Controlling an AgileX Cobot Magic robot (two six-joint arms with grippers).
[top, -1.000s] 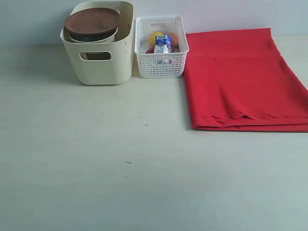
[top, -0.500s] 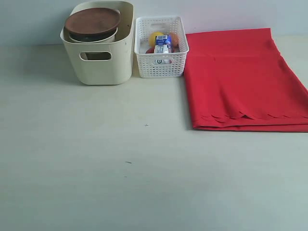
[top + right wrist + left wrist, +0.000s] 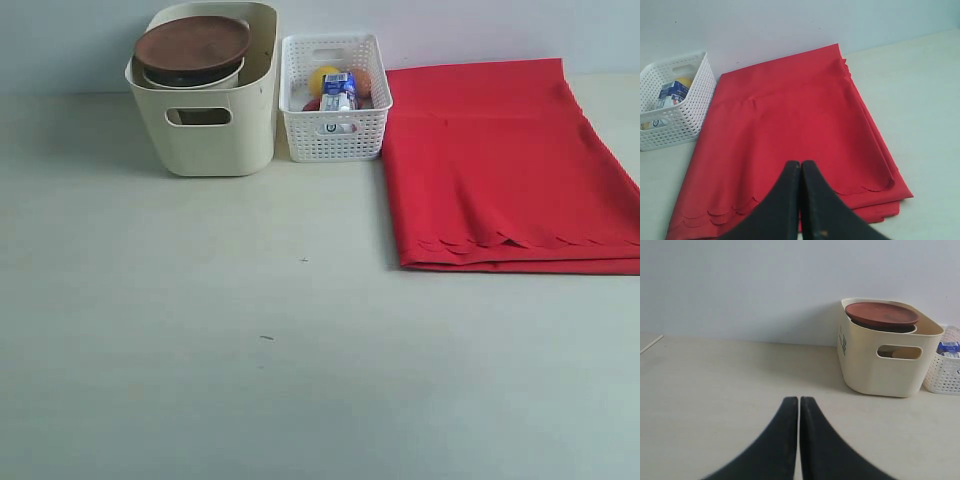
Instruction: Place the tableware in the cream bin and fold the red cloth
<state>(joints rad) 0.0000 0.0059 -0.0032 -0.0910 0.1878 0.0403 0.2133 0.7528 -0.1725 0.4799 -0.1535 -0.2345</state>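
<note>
The cream bin (image 3: 210, 120) stands at the back left of the table. A round brown wooden plate (image 3: 192, 45) lies on top of the tableware inside it; the pieces beneath are mostly hidden. The left wrist view shows the same cream bin (image 3: 885, 365) and plate (image 3: 881, 314). The red cloth (image 3: 500, 165) lies folded in layers at the back right, its scalloped edge toward the front. My left gripper (image 3: 799, 401) is shut, empty, above bare table. My right gripper (image 3: 800, 164) is shut, empty, in front of the red cloth (image 3: 790, 120). Neither arm shows in the exterior view.
A white lattice basket (image 3: 335, 100) with a blue-white milk carton (image 3: 339, 90) and a lemon (image 3: 322, 76) stands between the bin and the cloth. A pale wall runs behind everything. The basket (image 3: 675, 107) also sits beside the cloth in the right wrist view.
</note>
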